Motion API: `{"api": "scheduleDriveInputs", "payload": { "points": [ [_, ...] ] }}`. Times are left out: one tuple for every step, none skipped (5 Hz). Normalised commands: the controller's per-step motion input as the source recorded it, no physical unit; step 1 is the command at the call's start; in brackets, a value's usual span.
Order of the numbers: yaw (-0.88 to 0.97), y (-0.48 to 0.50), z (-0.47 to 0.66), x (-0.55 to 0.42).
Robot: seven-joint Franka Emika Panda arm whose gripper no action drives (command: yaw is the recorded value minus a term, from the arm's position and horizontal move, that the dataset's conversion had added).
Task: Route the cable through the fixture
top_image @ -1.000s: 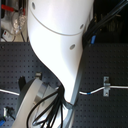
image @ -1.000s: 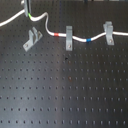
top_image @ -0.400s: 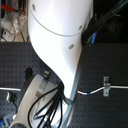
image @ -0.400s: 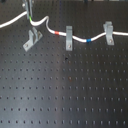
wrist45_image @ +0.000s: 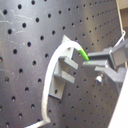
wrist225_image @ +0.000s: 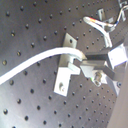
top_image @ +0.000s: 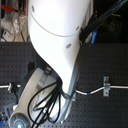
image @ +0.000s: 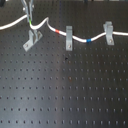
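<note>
In the first exterior view the white cable [image: 47, 22] runs from the left edge across the board. My gripper [image: 29, 19] comes down from the top edge and is shut on the cable at its green band [image: 30, 23]. It holds that part just above the diagonal grey fixture [image: 32, 39]. In the first wrist view the cable [wrist45_image: 50, 80] arcs over the fixture's prongs [wrist45_image: 67, 67]. The second wrist view shows the cable [wrist225_image: 40, 59] reaching the fixture's top [wrist225_image: 70, 67]. I cannot tell whether it sits in the slot.
Two square-facing grey brackets [image: 68, 38] [image: 108, 33] hold the cable further right, with a red band [image: 61, 31] to their left and a blue band [image: 89, 39] between them. In the second exterior view my white arm [top_image: 60, 45] hides most of the black perforated board [image: 65, 90]; one bracket [top_image: 105, 86] shows.
The held stretch of cable has come down a little toward the fixture. The brackets have not moved.
</note>
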Motion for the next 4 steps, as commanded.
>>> {"api": "scheduleDriveInputs", "payload": {
  "points": [
    [0.13, -0.152, 0.11, -0.282],
    [0.06, -0.153, 0.08, -0.282],
    [0.0, -0.174, 0.05, -0.273],
    [0.01, -0.181, 0.01, -0.274]
  ]
}}
